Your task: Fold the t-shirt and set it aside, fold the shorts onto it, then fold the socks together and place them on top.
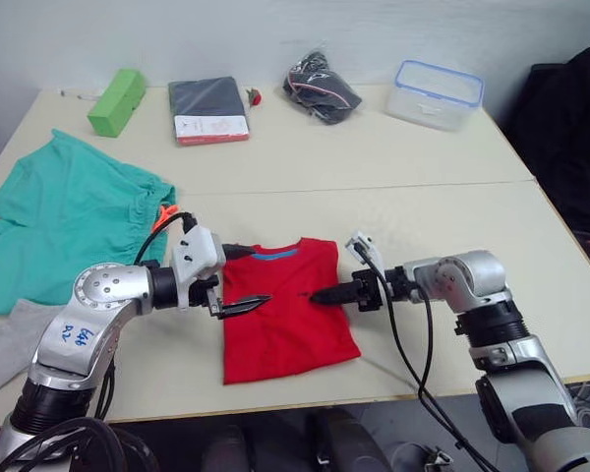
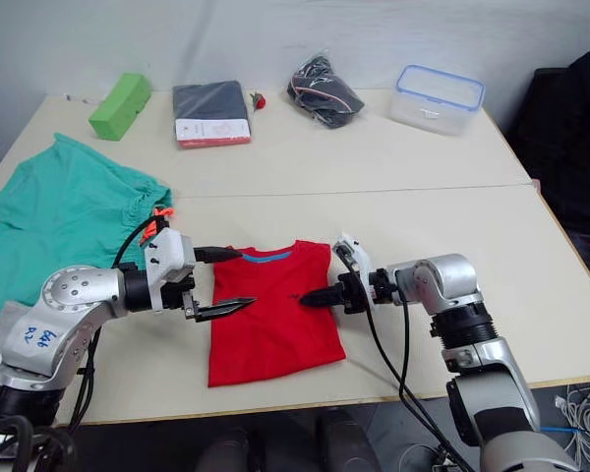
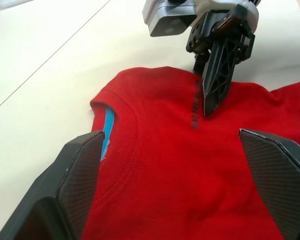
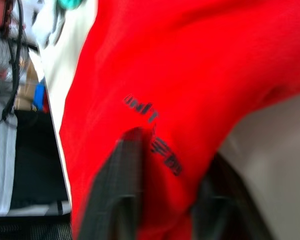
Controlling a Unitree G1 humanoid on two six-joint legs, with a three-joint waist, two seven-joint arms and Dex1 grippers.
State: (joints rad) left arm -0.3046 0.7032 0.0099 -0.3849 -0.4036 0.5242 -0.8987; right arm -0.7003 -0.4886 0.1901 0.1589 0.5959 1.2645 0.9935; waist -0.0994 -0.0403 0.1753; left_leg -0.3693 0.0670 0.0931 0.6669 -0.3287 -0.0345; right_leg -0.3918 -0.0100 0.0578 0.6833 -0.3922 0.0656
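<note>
On the near half of the table [image 1: 452, 226], between the two arms, lies the t-shirt [image 1: 285, 324]; it is folded to a narrow red rectangle with its blue collar band toward the far side and a small dark print on the chest. At its left edge hovers the left gripper [image 1: 238, 280]; its fingers [image 3: 77, 180] stand wide apart, one over the collar and the other over the red cloth, holding nothing. At the shirt's right edge the right gripper [image 1: 326, 294] points across the cloth, its tip over the print; its fingers [image 4: 120, 185] pinch the cloth. Spread out at the table's left side are the shorts [image 1: 64, 221], their orange drawstring [image 1: 164, 216] just beside the left arm; a grey sock [image 1: 5, 344] lies at the near left corner, touching the shorts. Along the far edge sit a green block [image 1: 117, 101], a dark packaged garment [image 1: 208, 109], a dark bundle in a clear bag [image 1: 321, 87] and a clear plastic box [image 1: 438, 93]; a person in dark clothing [image 1: 582, 138] is at the far right.
</note>
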